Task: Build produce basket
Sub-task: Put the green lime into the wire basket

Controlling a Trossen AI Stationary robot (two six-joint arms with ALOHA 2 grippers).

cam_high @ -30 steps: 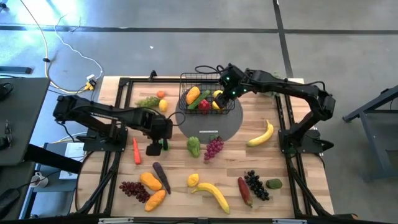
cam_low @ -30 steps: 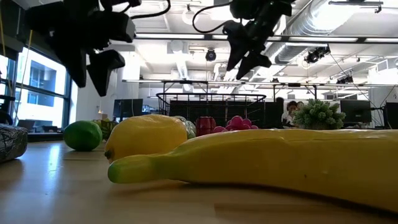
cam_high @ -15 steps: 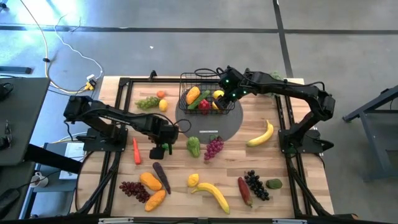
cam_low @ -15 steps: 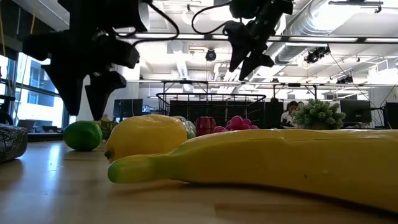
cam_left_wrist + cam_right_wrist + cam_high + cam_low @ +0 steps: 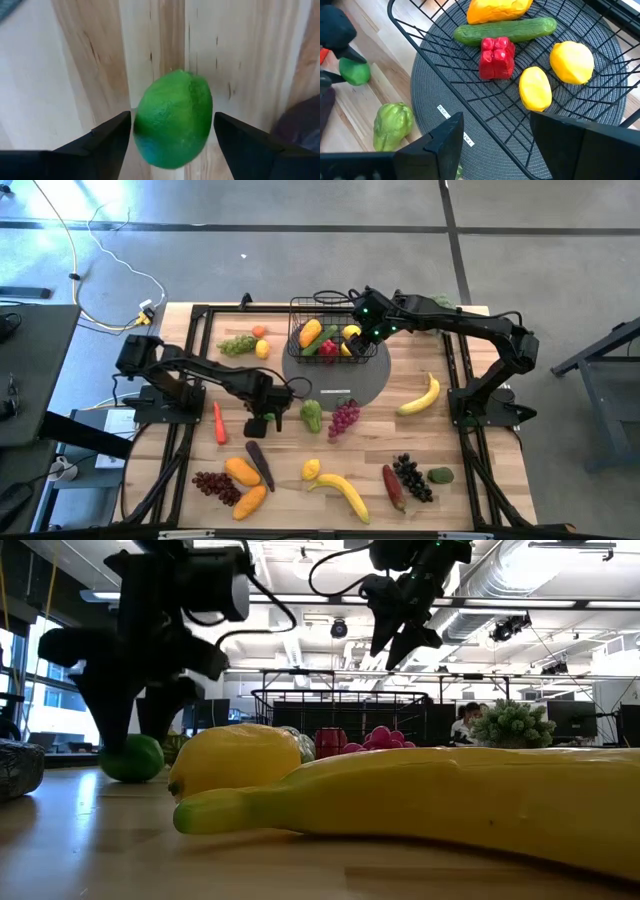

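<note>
The black wire basket (image 5: 296, 315) stands on a grey round disc (image 5: 372, 383) at the table's far middle. It holds a yellow-orange fruit, a cucumber, a red pepper (image 5: 496, 56) and two lemons. My right gripper (image 5: 495, 145) hovers open above the basket's right side (image 5: 366, 330) and holds nothing. My left gripper (image 5: 263, 423) is low over the table, left of the green pepper. Its open fingers stand on either side of a green lime (image 5: 172, 119), which rests on the wood (image 5: 130, 757). My left gripper comes down on the lime (image 5: 355, 71) from above, one finger (image 5: 107, 137) on each side of it. The gaps are very narrow, and I cannot tell whether the fingers touch it. The lime sits on the table.
Loose produce lies around: a green pepper (image 5: 312, 415), purple grapes (image 5: 343, 417), a carrot (image 5: 219, 422), an eggplant (image 5: 259, 464), bananas (image 5: 420, 397) (image 5: 342, 493) and dark grapes (image 5: 412, 477). A bushy plant (image 5: 512, 723) stands at the far right.
My left gripper has come almost straight down, until its fingers stand around the lime. The lime has stayed where it was. My right gripper has kept still over the basket.
</note>
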